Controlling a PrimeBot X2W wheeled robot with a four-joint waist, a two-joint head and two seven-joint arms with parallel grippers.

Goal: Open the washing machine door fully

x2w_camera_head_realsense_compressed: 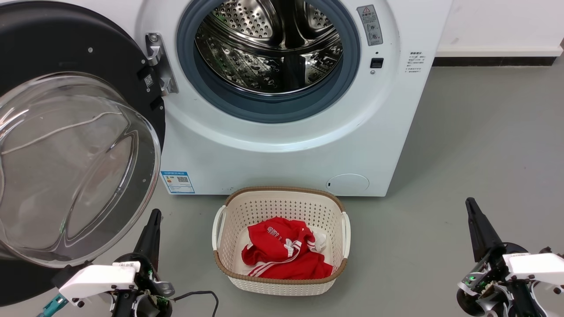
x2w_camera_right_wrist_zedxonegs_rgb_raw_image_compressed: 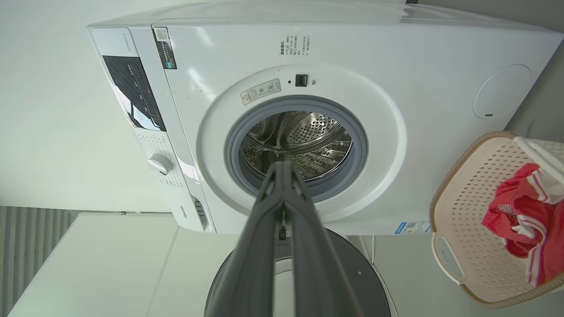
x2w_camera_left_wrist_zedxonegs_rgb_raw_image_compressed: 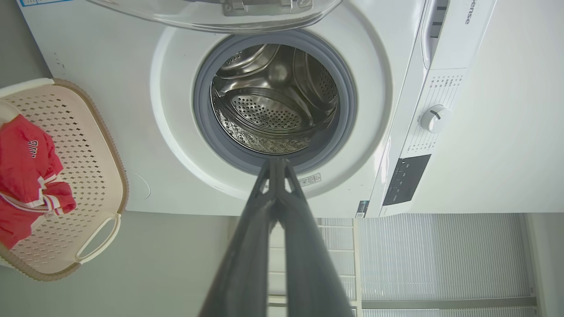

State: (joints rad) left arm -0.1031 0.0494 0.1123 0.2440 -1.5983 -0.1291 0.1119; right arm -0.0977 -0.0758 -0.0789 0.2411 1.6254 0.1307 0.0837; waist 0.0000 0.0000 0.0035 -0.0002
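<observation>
Now the washing machine door (x2w_camera_head_realsense_compressed: 75, 154) stands swung wide at the left of the washing machine (x2w_camera_head_realsense_compressed: 286, 149), drum exposed. My left gripper (x2w_camera_head_realsense_compressed: 154, 215) and right gripper (x2w_camera_head_realsense_compressed: 471, 204) sit low before the machine, each with 2 fingers pressed together, holding nothing.

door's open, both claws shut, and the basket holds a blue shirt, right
Not blue: the head view shows the shirt in the basket is red. The door is open, and the left claw and right claw are shut.

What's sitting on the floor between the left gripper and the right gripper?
Head view: a cream laundry basket holding a red garment, between the left gripper and right gripper.
</observation>
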